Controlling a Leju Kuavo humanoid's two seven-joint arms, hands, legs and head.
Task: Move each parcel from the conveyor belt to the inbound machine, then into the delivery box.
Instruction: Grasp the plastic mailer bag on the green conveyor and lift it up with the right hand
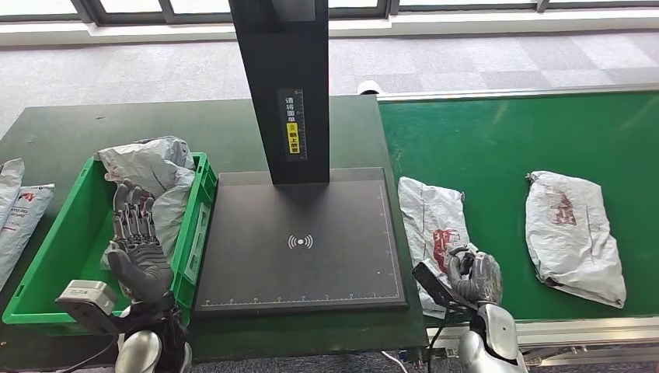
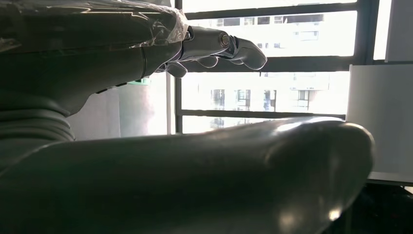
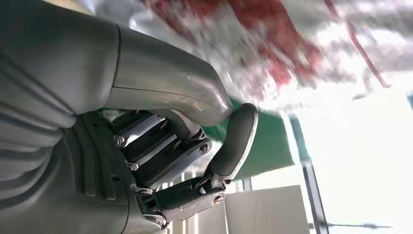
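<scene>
The left robot hand [image 1: 138, 247], fingers spread and empty, hovers over the green delivery box [image 1: 58, 256] holding a grey parcel [image 1: 159, 175], the black inbound machine [image 1: 299, 241] beside it, while the right robot hand [image 1: 474, 276] hovers over a parcel on the conveyor belt [image 1: 431, 221], another parcel [image 1: 573, 233] lying farther right.

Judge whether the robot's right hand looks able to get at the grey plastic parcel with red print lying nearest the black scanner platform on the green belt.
Probably yes. The right hand already sits at the near end of that grey plastic parcel, and nothing lies between them on the green belt.
</scene>
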